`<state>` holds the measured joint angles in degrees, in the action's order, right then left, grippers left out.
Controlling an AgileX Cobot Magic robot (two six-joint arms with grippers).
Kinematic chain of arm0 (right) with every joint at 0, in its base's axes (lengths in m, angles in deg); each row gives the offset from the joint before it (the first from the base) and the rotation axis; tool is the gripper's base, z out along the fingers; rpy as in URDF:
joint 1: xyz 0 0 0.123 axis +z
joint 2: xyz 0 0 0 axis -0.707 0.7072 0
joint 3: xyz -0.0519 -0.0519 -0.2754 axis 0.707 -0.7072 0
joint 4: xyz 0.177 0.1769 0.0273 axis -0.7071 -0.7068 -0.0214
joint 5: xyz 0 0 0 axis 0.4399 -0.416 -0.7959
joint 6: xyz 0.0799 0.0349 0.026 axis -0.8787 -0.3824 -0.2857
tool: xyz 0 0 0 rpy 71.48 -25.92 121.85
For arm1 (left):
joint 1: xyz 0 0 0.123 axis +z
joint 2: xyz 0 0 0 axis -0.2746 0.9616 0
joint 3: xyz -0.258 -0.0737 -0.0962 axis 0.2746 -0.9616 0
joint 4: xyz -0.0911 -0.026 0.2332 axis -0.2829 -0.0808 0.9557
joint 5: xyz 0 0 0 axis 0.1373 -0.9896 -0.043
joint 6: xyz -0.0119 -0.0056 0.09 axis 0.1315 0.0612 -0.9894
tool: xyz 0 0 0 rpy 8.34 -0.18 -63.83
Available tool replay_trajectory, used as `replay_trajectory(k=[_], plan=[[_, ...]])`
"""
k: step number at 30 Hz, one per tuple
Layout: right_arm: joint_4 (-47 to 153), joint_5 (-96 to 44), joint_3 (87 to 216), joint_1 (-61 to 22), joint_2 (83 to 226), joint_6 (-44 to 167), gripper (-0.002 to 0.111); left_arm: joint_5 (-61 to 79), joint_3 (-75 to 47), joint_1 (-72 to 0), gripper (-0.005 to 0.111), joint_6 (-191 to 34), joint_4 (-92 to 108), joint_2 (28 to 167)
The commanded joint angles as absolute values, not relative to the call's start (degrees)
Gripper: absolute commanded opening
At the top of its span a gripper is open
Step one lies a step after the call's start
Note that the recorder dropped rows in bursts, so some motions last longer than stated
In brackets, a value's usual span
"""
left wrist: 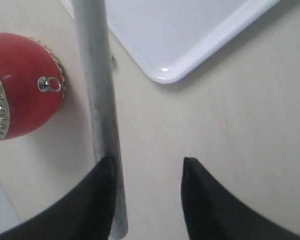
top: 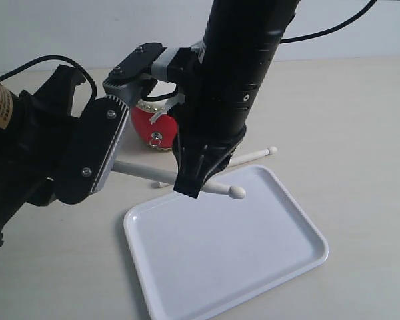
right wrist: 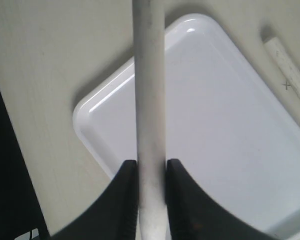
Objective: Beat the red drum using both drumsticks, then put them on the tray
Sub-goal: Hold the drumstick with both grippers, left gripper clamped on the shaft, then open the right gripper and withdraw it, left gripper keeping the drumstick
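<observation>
The red drum (top: 153, 130) stands on the table behind both arms; its studs and side ring show in the left wrist view (left wrist: 25, 85). My right gripper (top: 190, 187) (right wrist: 151, 162) is shut on one drumstick (right wrist: 149, 90), whose bead tip (top: 237, 193) hangs over the far edge of the tray (top: 220, 260). That stick's other end (left wrist: 97, 75) lies against one finger of my left gripper (left wrist: 147, 162), which is open. The second drumstick (top: 253, 155) (right wrist: 290, 75) lies on the table between the drum and the tray.
The white tray (left wrist: 190, 30) (right wrist: 230, 125) holds nothing. The right arm's black body (top: 237, 67) hides much of the drum. The left arm (top: 33, 147) fills the left side. Cables run along the back.
</observation>
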<state>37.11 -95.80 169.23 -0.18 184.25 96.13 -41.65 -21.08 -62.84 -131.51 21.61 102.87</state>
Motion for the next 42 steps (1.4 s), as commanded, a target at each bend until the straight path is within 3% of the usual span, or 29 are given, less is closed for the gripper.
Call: replay_trajectory(k=[1,4,7,42], plan=[[34.74,-96.10,169.87,0.36,183.59,97.18,0.000,-40.54,-21.13,-62.91,0.027,-129.36,22.94,103.13],[34.74,-96.10,169.87,0.36,183.59,97.18,0.000,-40.30,-21.13,-62.91,0.045,-126.92,22.94,103.13],[34.74,-96.10,169.87,0.36,183.59,97.18,0.000,-40.25,-21.13,-62.91,0.052,-126.29,22.94,103.00],[29.36,-96.10,169.87,0.36,181.48,99.23,0.000,-36.70,-21.13,-60.47,0.052,-119.09,30.50,98.16]])
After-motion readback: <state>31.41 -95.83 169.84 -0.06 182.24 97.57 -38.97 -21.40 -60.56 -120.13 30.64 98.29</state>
